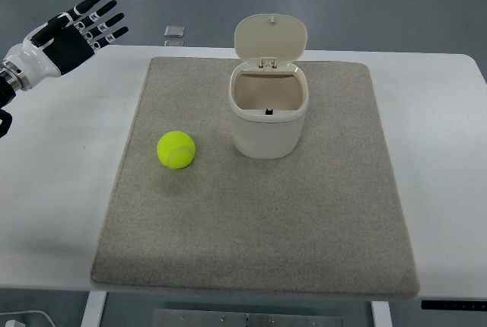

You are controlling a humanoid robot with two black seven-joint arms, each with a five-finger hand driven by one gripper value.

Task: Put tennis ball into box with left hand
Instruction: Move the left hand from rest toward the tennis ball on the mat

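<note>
**Left hand open and high, ball waiting on the mat**

My left hand (76, 29) sits at the far-left corner of the view, above the white table (53, 175), fingers (106, 19) spread and holding nothing. It is well apart from everything I need. I cannot see the right arm at all.

Moving outward, the grey mat (304, 228) covers most of the table. The tennis ball (176, 150) lies on its left half, nearer to me than the hand and to its right. Just to the right of the ball, not touching it, stands the cream box (268, 114), its hinged lid (270, 36) tipped up at the far side and the mouth clear. A small flat object (174, 31) lies beyond the table's far edge; I cannot tell what it is.

I expect the ball to be light, springy and felt-covered, so it should grip well but may roll if nudged. I would come down from above and close the fingers around its widest part.
</note>
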